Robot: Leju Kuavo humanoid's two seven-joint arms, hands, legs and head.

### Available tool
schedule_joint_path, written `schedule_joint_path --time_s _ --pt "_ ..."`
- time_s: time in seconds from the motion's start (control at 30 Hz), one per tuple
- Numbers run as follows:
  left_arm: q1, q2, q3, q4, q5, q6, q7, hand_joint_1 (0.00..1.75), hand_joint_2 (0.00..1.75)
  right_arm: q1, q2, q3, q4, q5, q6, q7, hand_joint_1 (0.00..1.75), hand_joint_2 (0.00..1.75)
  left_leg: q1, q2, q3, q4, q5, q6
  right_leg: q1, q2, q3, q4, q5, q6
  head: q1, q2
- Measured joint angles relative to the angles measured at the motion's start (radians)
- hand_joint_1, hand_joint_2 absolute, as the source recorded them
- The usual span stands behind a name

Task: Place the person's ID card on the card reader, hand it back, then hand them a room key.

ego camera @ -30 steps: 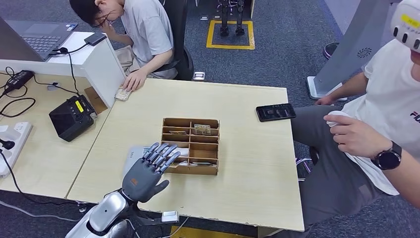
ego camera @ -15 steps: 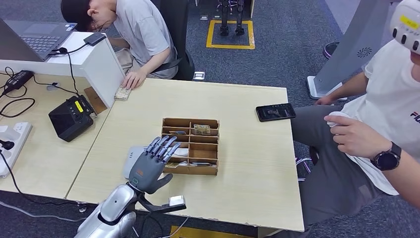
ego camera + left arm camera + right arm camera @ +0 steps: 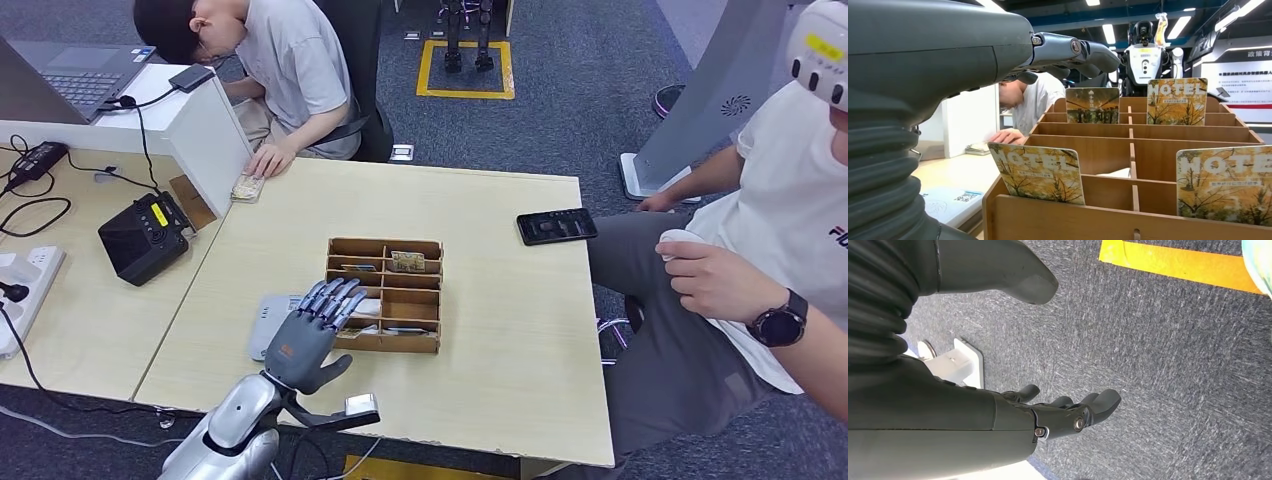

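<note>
A wooden divided box stands mid-table with hotel key cards upright in its slots; the left wrist view shows two cards in the nearest row and others behind it. My left hand hovers over the box's near-left corner, fingers stretched out and apart, holding nothing. Beside it lies the flat white card reader, partly hidden by the hand. A small card-like thing lies at the far-left table edge under a person's hand. My right hand hangs over the carpet, empty, fingers slightly apart.
A black phone lies at the table's right edge. A black box device, cables and a power strip sit on the left desk in front of a white divider. A seated person's hand is at the right.
My left hand has edged forward and to the right, its fingers now over the box's near-left corner, with the thumb drawn closer in. The person at the far left shifted slightly.
</note>
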Motion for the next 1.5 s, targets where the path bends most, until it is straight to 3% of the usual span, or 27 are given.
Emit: schedule_joint_path --time_s 0.03,0.13,0.17,0.2,0.5,0.9,1.07,1.2,1.37,1.5 --pt "0.0 0.0 0.0 0.0 0.003 -0.003 -0.001 0.12 1.75 0.0 0.0 0.0 0.0 0.0 0.0 0.0 0.0 1.75 0.0 0.0 0.0 0.0 0.0 0.0 0.0 0.0 0.0 0.0 0.0 0.0 0.0 0.0" --pt "0.0 0.0 0.0 0.001 0.009 -0.014 -0.002 1.35 1.75 0.0 0.0 0.0 0.0 0.0 0.0 0.0 0.0 1.75 0.0 0.0 0.0 0.0 0.0 0.0 0.0 0.0 0.0 0.0 0.0 0.0 0.0 0.0" --pt "0.0 0.0 0.0 0.001 0.01 -0.016 -0.002 1.67 1.75 0.0 0.0 0.0 0.0 0.0 0.0 0.0 0.0 1.75 0.0 0.0 0.0 0.0 0.0 0.0 0.0 0.0 0.0 0.0 0.0 0.0 0.0 0.0" --pt "0.0 0.0 0.0 0.002 0.01 -0.018 -0.002 1.75 1.75 0.0 0.0 0.0 0.0 0.0 0.0 -0.001 0.0 1.75 0.0 0.0 0.0 0.0 0.0 0.0 0.0 0.0 0.0 0.0 0.0 0.0 0.0 0.0" --pt "0.0 0.0 0.001 0.017 0.01 -0.018 -0.004 1.67 1.75 0.0 0.0 0.0 0.0 0.001 -0.006 -0.012 0.0 1.75 0.0 0.0 0.0 0.0 0.0 0.0 0.0 0.0 0.0 0.0 0.0 0.0 0.0 0.0" --pt "-0.006 -0.001 0.007 0.019 0.01 -0.015 -0.008 1.75 1.75 -0.001 0.0 0.0 0.0 0.002 -0.011 -0.038 0.0 1.75 0.0 0.0 0.0 0.0 0.0 0.0 0.0 0.0 0.0 0.0 0.0 0.0 0.0 0.0" --pt "-0.036 0.019 0.01 0.011 0.108 -0.064 -0.049 1.75 1.75 0.0 0.0 0.0 0.0 0.013 -0.01 -0.038 0.0 1.75 0.0 0.0 0.0 0.0 0.001 0.0 0.0 0.0 0.0 0.0 0.0 0.0 0.0 0.0" --pt "-0.164 0.12 0.015 -0.084 0.287 -0.222 -0.052 1.75 1.75 0.0 0.0 0.0 0.0 0.019 -0.004 -0.036 0.0 1.75 0.002 -0.001 -0.001 0.0 0.003 -0.002 0.001 -0.001 -0.001 0.001 0.001 -0.002 0.0 0.0" --pt "-0.45 0.246 0.047 -0.2 0.47 -0.451 -0.011 1.75 1.75 0.0 0.0 0.0 0.0 0.02 0.0 -0.033 0.0 1.75 0.003 -0.003 -0.002 0.0 0.006 -0.004 0.003 -0.002 -0.001 0.002 0.004 -0.005 0.0 0.0" --pt "-0.659 0.299 0.055 -0.238 0.539 -0.573 0.056 1.75 1.75 0.0 0.0 0.0 0.0 0.022 0.003 -0.032 0.0 1.75 0.005 -0.002 -0.005 0.002 0.007 -0.004 0.004 -0.001 -0.006 0.002 0.005 -0.006 0.0 0.0"
